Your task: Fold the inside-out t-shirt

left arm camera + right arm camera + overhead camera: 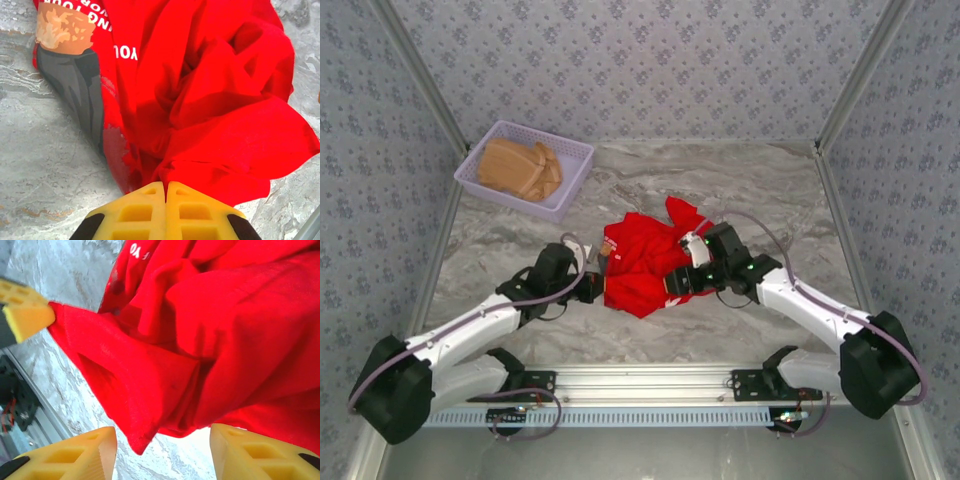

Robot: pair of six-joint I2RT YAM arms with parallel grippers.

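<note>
The inside-out t-shirt point(642, 262) lies bunched in a red heap at the table's middle. White lettering and a printed figure point(70, 75) show on one fold. My left gripper point(597, 286) is at the heap's left edge. In the left wrist view, its yellow fingers point(150, 210) are pressed together on a gathered bit of the red cloth point(215, 110). My right gripper point(678, 282) is at the heap's right side. It stands open point(161, 434), and a loose corner of the shirt point(135, 405) hangs just ahead of its fingers, unclamped.
A lilac basket point(575, 185) at the back left holds a folded tan garment point(520, 168). Bare marble table point(500, 250) surrounds the shirt. A metal rail point(650, 380) runs along the near edge, and patterned walls close in the sides.
</note>
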